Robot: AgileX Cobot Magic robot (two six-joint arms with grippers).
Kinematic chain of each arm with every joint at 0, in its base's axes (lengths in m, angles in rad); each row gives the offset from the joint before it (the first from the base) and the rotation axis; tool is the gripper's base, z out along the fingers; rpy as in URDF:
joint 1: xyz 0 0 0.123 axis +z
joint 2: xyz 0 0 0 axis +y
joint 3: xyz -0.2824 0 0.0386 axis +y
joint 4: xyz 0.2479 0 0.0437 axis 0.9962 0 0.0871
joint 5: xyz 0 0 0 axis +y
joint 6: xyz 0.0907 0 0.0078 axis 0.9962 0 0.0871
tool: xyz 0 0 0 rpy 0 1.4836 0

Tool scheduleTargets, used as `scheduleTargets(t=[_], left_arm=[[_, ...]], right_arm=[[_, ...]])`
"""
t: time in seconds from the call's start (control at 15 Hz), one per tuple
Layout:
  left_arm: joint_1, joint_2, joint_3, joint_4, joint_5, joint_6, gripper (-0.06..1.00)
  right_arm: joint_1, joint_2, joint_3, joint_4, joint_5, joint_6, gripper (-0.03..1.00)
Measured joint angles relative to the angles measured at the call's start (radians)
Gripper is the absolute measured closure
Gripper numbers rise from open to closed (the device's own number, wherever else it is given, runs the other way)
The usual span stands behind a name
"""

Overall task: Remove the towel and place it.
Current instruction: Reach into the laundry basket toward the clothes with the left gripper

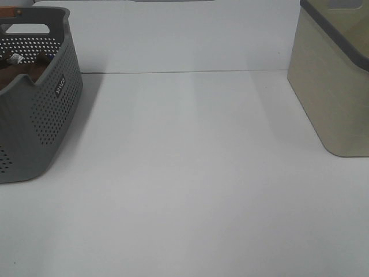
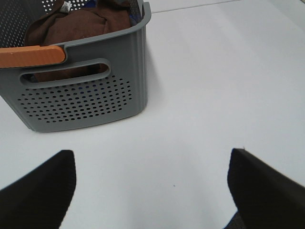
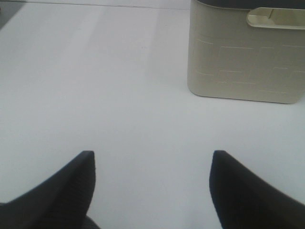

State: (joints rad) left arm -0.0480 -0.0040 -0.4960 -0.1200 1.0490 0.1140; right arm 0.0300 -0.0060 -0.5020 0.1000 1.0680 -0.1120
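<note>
- White bench [image 1: 190,173] fills the overhead view and is bare through the middle, which gives you room to lay cloth out flat.
- Your grey basket [image 1: 52,109] sits at 9 o'clock of that view. The towel [image 2: 76,26] lies bunched inside it, dark reddish-brown, with its white tag [image 2: 66,6] up near the far rim. None of it hangs over the rim, so I judge the removal not yet begun.
- At 2 o'clock stands a beige bin [image 1: 331,86], well apart from the basket.
- Your left tool [image 2: 151,155] has its jaws wide apart and holds nothing. It hovers over bare bench near the basket's handle side, probably staged to reach in over the orange grip [image 2: 31,56].
- Your right tool [image 3: 152,152] is likewise spread and empty, facing the bin. Neither arm shows in the overhead view.
</note>
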Motion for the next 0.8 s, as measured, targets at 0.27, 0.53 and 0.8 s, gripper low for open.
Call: scheduleTargets(t=[0.27,0.53,0.8], left_arm=[[0.000,0.000,0.000,0.000,0.000,0.000,0.12],[0.000,0.000,0.000,0.000,0.000,0.000,0.12],[0.000,0.000,0.000,0.000,0.000,0.000,0.12]], right_arm=[[0.000,0.000,0.000,0.000,0.000,0.000,0.32],[0.000,0.000,0.000,0.000,0.000,0.000,0.32],[0.000,0.000,0.000,0.000,0.000,0.000,0.32]])
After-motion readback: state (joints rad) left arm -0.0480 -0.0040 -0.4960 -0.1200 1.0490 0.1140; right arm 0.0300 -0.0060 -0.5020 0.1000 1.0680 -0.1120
